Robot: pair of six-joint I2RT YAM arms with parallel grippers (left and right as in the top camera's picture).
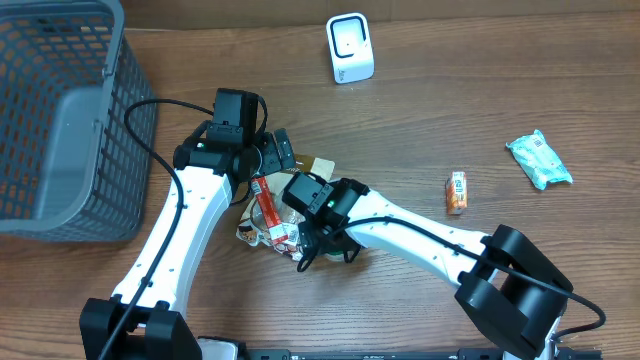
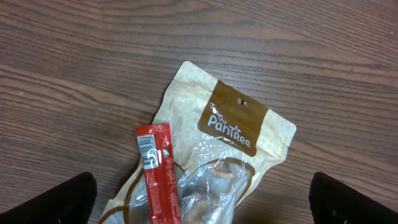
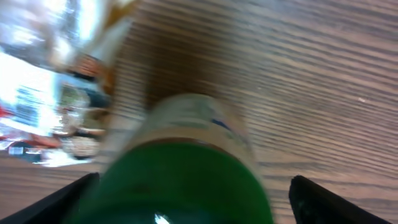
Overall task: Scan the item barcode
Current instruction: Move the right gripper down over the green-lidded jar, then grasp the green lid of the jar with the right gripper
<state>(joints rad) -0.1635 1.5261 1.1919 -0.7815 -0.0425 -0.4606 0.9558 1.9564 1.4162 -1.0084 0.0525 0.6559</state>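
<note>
The left claw (image 2: 202, 199) hangs released over the snack bag (image 2: 186, 106), and the right claw (image 3: 196, 199), released around a blurred green-capped bottle (image 3: 180, 137), may knock it away if it clenches off-centre.

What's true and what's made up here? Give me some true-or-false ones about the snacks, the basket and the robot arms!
1. A red stick packet lies on top of the tan Pantree pouch. True.
2. The grey basket is on the robot's right side. False: it is on the robot's left side.
3. The white scanner stands at the far side of the table, away from both arms. True.
4. The left gripper is squeezing the pouch. False: it is open and hangs above the pouch.
5. The teal packet lies under the red stick packet. False: it lies by itself far off on the right side.
</note>
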